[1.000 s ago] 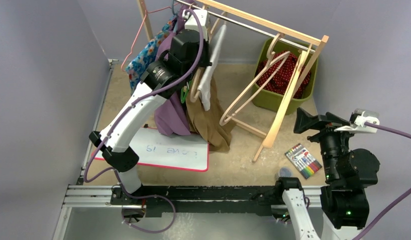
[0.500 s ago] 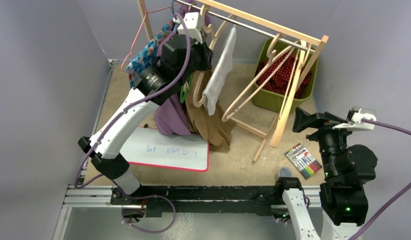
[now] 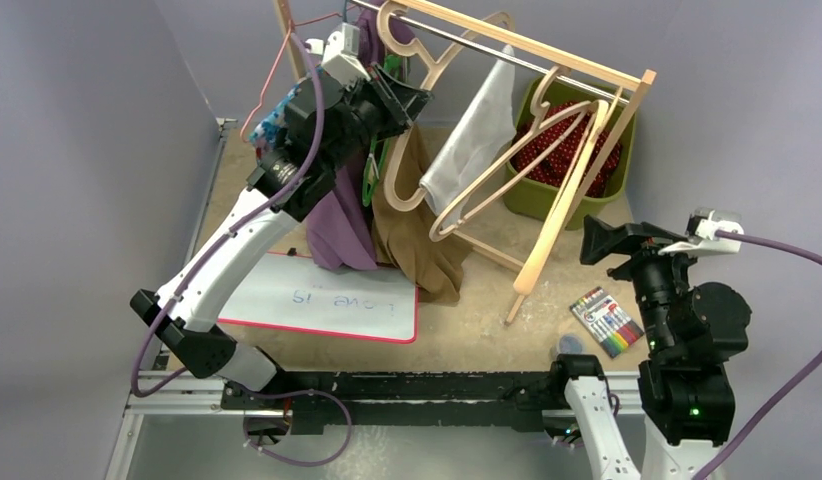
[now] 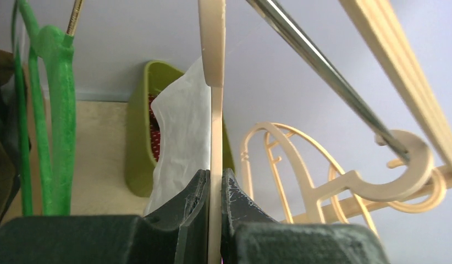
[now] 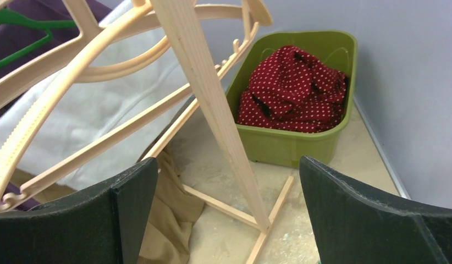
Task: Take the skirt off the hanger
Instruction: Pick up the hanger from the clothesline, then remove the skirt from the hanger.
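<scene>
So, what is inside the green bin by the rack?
The green bin holds a crumpled red cloth with white dots. The cloth covers the bottom, so anything beneath it cannot be seen.

left claw raised high, pinched shut — right claw spread wide

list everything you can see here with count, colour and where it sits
garment rack: one, pale wood with metal rail, back of table
beige hanger: one, in the left gripper
other hangers: at least two, beige, on the rail
white skirt: one, draped on the beige hanger
green hanger: one, rail's left part
wire hanger: one, pink, far left
floral garment: one, blue, hanging left
purple garment: one, hanging left
brown garment: one, hanging, reaching the table
bin: one, green, back right
polka-dot garment: one, red, in the bin
whiteboard: one, red-edged, near left
marker pack: one, mixed colours, near right
left gripper: shut on the beige hanger
right gripper: open, facing the rack
</scene>
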Tool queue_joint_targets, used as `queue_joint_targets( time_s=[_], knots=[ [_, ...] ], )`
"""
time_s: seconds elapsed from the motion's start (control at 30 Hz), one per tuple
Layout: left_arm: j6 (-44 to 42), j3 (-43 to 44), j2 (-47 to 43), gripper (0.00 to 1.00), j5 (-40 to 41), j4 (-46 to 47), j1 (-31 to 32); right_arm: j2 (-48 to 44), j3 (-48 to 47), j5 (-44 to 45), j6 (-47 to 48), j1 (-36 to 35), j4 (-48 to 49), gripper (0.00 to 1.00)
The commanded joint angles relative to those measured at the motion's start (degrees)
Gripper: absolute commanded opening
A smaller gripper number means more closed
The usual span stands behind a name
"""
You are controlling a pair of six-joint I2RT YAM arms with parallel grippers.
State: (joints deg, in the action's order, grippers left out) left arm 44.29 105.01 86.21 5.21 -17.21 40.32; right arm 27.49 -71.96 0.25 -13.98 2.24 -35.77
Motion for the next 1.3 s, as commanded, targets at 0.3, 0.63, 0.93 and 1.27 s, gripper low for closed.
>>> queue_joint_targets(
  time_s=[0.3, 0.63, 0.93, 1.27],
  knots=[
    [16.5, -9.11, -7.62, 0.0, -11.48, 26.35, -4.12, 1.28, 6.71, -8.18, -4.18, -0.33, -0.32, 0.99],
    [13.08, -17.59, -13.85, 0.0, -15.45, 30.45, -4.28, -0.09, 11.47, -14.66, -7.62, -0.34, -5.48, 0.99],
    [7.12, -21.44, -16.84, 0.0, -16.26, 30.65, -4.28, -0.82, 21.59, -22.39, -12.52, -0.39, -2.25, 0.99],
    [2.68, -26.98, -18.48, 0.0, -14.91, 27.89, -4.2, 1.2, 38.05, -41.02, -21.16, -0.38, 22.2, 0.99]
  ],
)
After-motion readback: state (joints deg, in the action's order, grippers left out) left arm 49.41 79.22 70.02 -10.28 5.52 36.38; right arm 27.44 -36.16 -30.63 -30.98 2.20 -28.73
